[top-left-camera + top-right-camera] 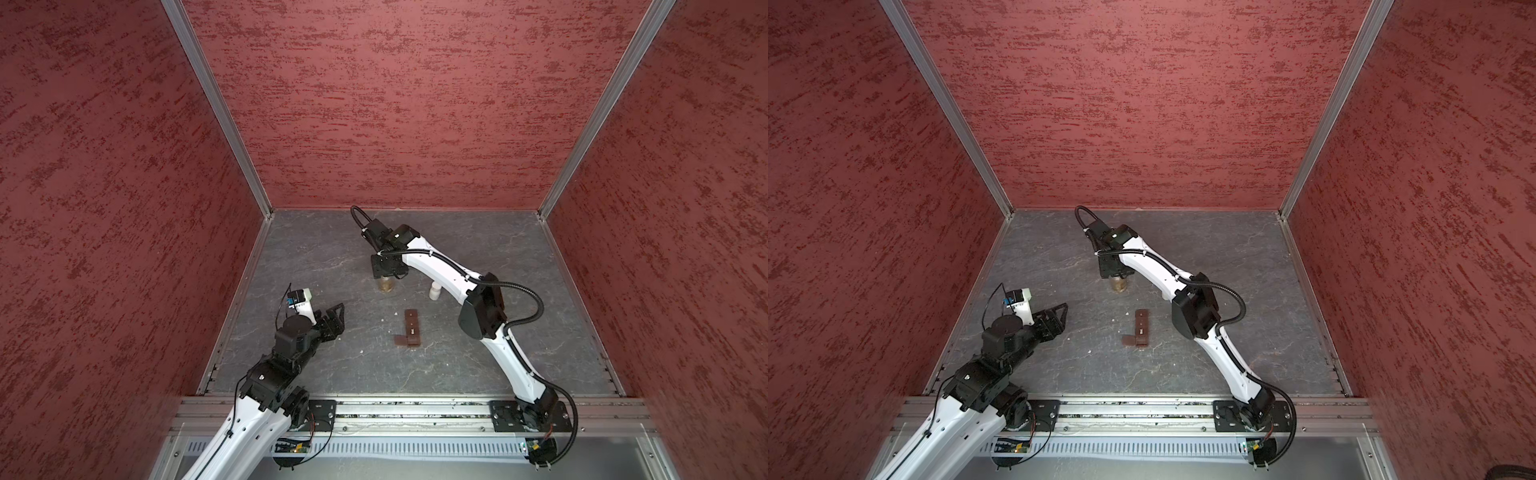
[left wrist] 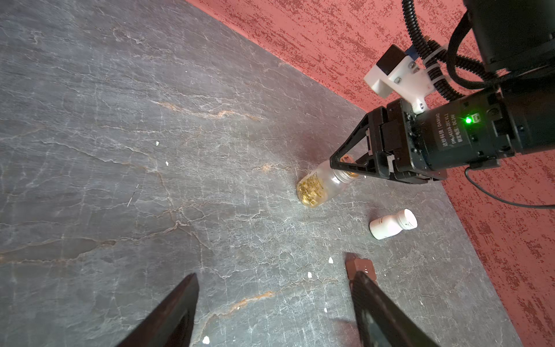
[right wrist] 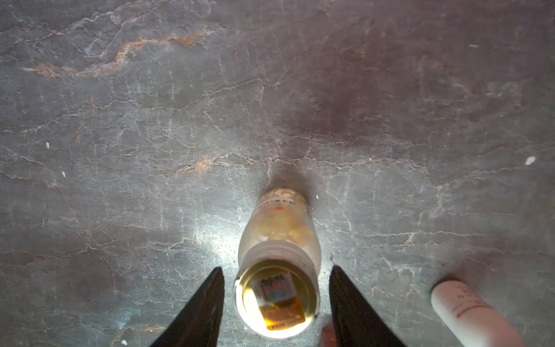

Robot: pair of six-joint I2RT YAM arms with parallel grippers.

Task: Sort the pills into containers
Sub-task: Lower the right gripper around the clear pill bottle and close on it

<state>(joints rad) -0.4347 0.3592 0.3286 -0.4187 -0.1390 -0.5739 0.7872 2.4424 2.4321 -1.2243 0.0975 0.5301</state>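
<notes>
By my reckoning the sorting has barely begun. The pills (image 2: 330, 260), tiny whitish chips, lie loose on the bench (image 1: 478, 353), scattered between my left fingers (image 1: 337, 321) and the containers (image 1: 411, 326), and I can make out none inside a cell. The containers are a row of small cells in one long, flat, glossy brown box lying mid-bench between my two arms. What looks like one lid flap (image 1: 401, 341) is folded out sideways at the nearer end; the other cells seem closed, though they are too small for me to be sure. My left fingers are spread wide with nothing between them, over bare bench. My right fingers (image 1: 386, 277) point straight down and straddle the threaded neck of a clear bottle (image 3: 277, 237) that stands upright with its cap on. A sliver of bench shows on each side of its rim, so I judge them released, not yet clamped. That bottle is see-through plastic with rounded shoulders, a yellow printed label and yellowish pieces heaped at the bottom. Near it stands a white bottle (image 2: 392, 224), opaque, smooth and cylindrical, with its cap on. The bench looks like matte dark slate, with pale veins and rusty streaks.
</notes>
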